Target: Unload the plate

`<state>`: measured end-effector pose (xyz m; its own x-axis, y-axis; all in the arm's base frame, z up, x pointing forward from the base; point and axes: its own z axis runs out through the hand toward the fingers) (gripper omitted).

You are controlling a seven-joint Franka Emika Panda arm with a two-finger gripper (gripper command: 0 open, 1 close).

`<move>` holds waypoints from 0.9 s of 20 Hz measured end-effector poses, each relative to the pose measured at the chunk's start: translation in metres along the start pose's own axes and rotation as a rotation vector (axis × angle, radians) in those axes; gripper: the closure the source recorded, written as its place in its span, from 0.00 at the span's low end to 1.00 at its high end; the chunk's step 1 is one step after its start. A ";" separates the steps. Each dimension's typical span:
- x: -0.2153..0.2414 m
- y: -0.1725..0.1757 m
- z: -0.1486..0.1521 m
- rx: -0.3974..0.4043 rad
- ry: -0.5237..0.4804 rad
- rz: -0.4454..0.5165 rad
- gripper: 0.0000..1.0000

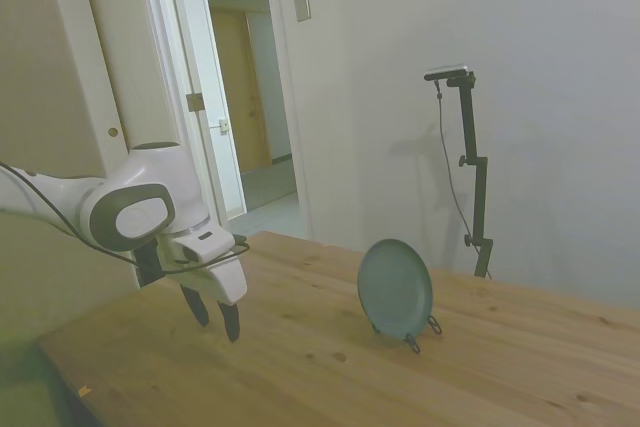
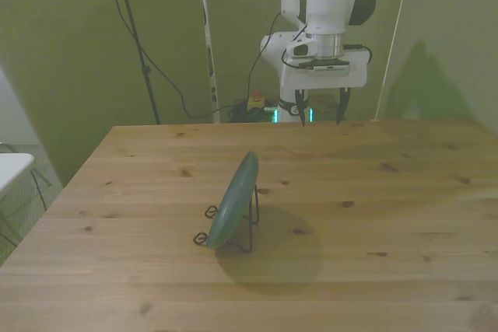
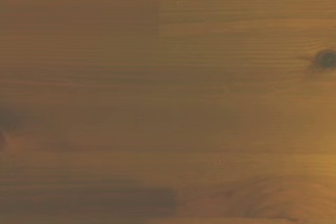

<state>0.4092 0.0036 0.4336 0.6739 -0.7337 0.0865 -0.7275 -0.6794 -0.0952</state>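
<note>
White two-finger gripper (image 2: 320, 116) (image 1: 217, 318) on the white Franka arm (image 1: 120, 209) was wide open, dark fingers (image 2: 341, 106) pointing down, nothing between them. It hung above the table's far edge in the front view, not touching the wood. Well apart from the plate.

Near to far in the front view:
- Bare pale wooden plank table (image 2: 373, 270) (image 1: 300, 377) nearest the camera, knots and grain visible.
- Round matte grey-teal plate (image 2: 233, 200) (image 1: 395, 287) stood on edge near the table's middle, slightly toward the front view's left. Tilted, leaning back on a thin dark wire stand (image 2: 247, 227) (image 1: 420, 335). Stand's looped feet rested on the wood; the plate's lower rim sat in them. Plate's shadow fell on the table toward the front view's right and near side.
- Open tabletop between plate and gripper.
- Gripper at the far edge, right of the plate in the front view.

Side view: plate's face was turned toward the camera, gripper low over the table to the plate's left.

Wrist view: only blurred wood grain (image 3: 168, 98) with a dark knot (image 3: 326, 59). Plate not visible there.
</note>
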 end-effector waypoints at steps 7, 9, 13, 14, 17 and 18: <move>0.010 -0.001 -0.012 0.015 0.024 0.018 0.00; 0.017 -0.001 -0.020 0.023 0.041 0.030 0.00; 0.040 -0.003 -0.037 0.026 0.078 0.061 0.00; 0.047 -0.006 -0.041 0.028 0.085 0.067 0.00; 0.064 -0.014 -0.053 0.028 0.099 0.091 0.00; 0.070 -0.017 -0.057 0.029 0.101 0.101 0.00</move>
<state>0.4615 -0.0364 0.4981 0.5800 -0.7957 0.1745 -0.7859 -0.6030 -0.1373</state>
